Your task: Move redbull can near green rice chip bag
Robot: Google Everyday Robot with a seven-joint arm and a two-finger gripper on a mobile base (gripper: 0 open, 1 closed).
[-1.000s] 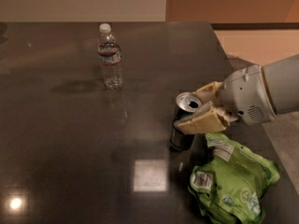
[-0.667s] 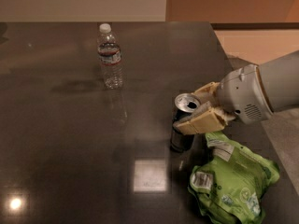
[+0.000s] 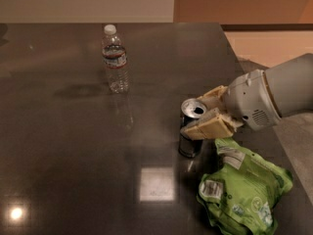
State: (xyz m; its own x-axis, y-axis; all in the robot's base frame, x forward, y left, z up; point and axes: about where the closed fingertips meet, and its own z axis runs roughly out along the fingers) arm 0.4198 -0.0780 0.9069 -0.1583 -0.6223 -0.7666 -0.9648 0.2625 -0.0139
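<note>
The redbull can (image 3: 190, 133) stands upright on the dark table (image 3: 73, 146), right of centre, its silver top open. My gripper (image 3: 203, 117) comes in from the right on a white arm, and its cream fingers (image 3: 210, 126) are opening at the can's upper part. The green rice chip bag (image 3: 244, 190) lies flat on the table just right of and in front of the can, a small gap from the can's base.
A clear plastic water bottle (image 3: 115, 60) stands upright at the back, left of the can. The table's right edge (image 3: 254, 82) runs diagonally behind the arm, with tan floor beyond. Ceiling lights glare on the tabletop (image 3: 156, 182).
The gripper and can have hardly moved; the can stays on the table beside the bag with the fingers opening at it.
</note>
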